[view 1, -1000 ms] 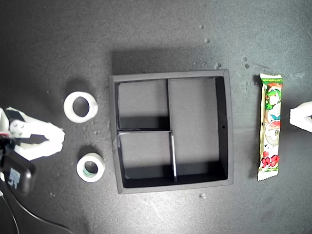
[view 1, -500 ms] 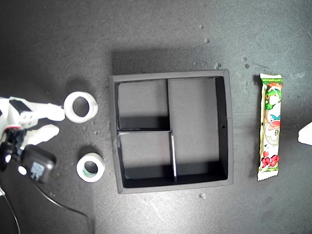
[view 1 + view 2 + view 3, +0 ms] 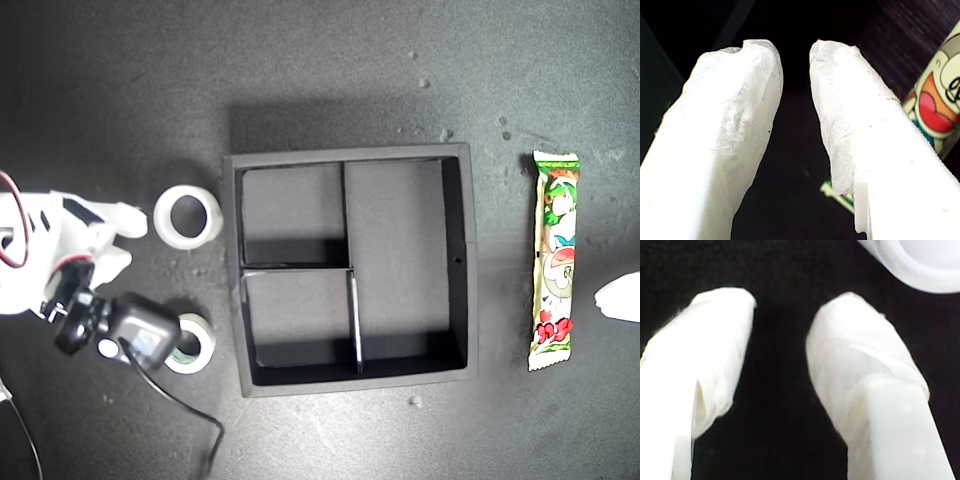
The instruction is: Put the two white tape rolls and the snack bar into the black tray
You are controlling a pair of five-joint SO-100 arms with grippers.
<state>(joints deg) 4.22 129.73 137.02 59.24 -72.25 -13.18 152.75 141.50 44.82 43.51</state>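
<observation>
My second gripper (image 3: 122, 240), jaws parted and empty, could shove the larger tape roll (image 3: 187, 216) just ahead instead of straddling it.

The dark, matte worktop (image 3: 330, 70) is carrying four things. The tray (image 3: 466, 260) is sitting near the middle, its three compartments showing bare black floors. Toward the exterior view's left, the larger roll (image 3: 188, 216) is lying flat just beside the tray's wall, and the smaller roll (image 3: 198, 345), greenish at its core, is lying nearer the bottom of that view, partly covered by a black camera. On the exterior view's right, the bar (image 3: 555, 260) is lying lengthwise, parallel to the tray and apart from it. Pale crumbs are dotting the surface.
</observation>
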